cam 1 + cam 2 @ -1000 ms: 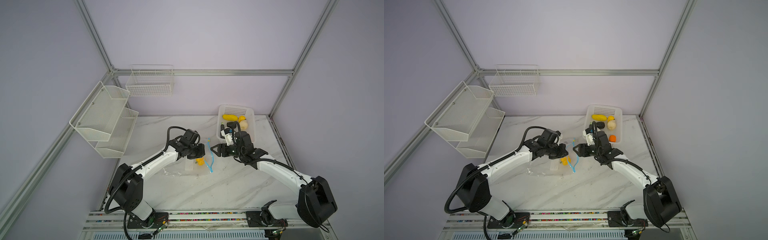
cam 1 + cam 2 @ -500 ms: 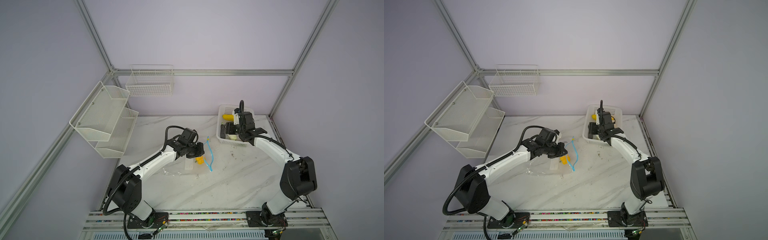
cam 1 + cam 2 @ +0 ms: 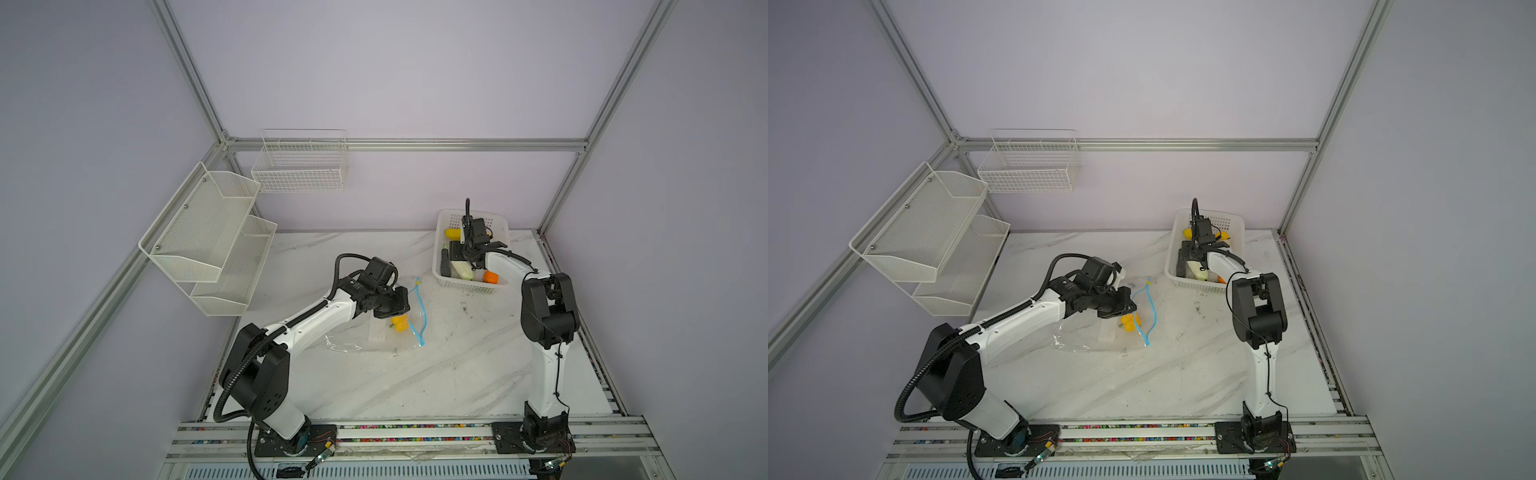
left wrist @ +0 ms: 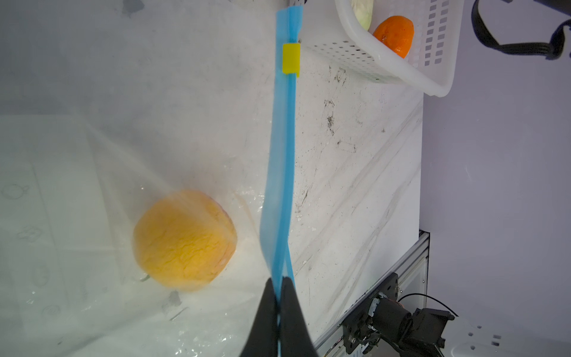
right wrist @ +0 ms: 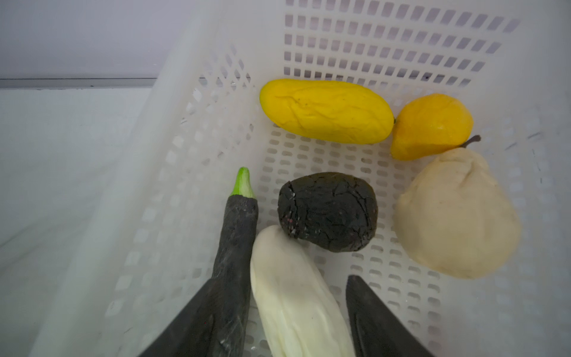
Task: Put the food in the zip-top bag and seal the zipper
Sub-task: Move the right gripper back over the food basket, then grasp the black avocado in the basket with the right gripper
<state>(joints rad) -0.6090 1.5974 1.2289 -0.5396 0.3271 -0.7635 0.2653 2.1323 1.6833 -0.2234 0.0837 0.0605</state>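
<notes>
My left jaws pinching the zipper (image 4: 282, 154), yellow food (image 4: 185, 241) in the zip-top bag (image 4: 92, 154) beside them, my right jaws wide inside the basket (image 5: 401, 46), white food (image 5: 293, 293) between them.

The right end effector (image 5: 279, 279) sits in the white basket (image 5: 401, 46), open fingers (image 5: 370, 315) either side of a long white veggie (image 5: 293, 293). A dark eggplant (image 5: 238, 241) and the basket wall crowd one side; a black lump (image 5: 327, 211) and pear (image 5: 454, 216) block ahead.

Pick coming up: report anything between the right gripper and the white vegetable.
Nothing lies between the open right gripper and the white vegetable. The dark eggplant lies against it, beside one finger, and might get caught.
</notes>
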